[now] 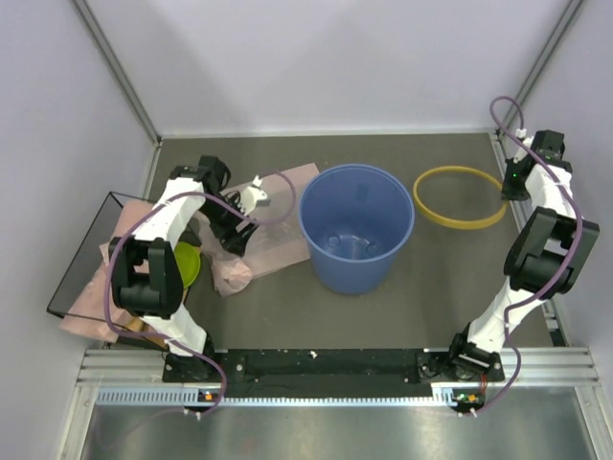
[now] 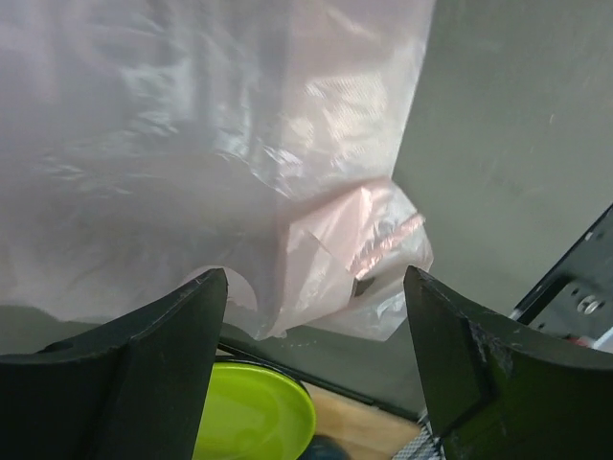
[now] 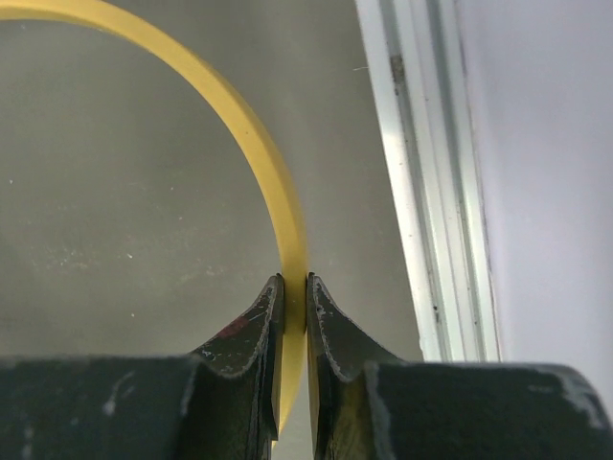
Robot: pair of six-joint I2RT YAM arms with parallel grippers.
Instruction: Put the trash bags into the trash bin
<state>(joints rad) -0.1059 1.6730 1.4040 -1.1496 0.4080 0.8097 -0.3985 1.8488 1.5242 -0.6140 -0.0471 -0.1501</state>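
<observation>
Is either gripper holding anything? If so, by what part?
Right gripper is shut on the yellow ring, pinching its thin band at the ring's right edge. Left gripper is open over the bags, holding nothing.

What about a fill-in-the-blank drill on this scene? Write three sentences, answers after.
The yellow ring sits to the ____ of the trash bin.
The right pincer is ____ on that ring.
The left pincer hangs open over the ____ trash bags.
Missing words: right; shut; pink.
</observation>
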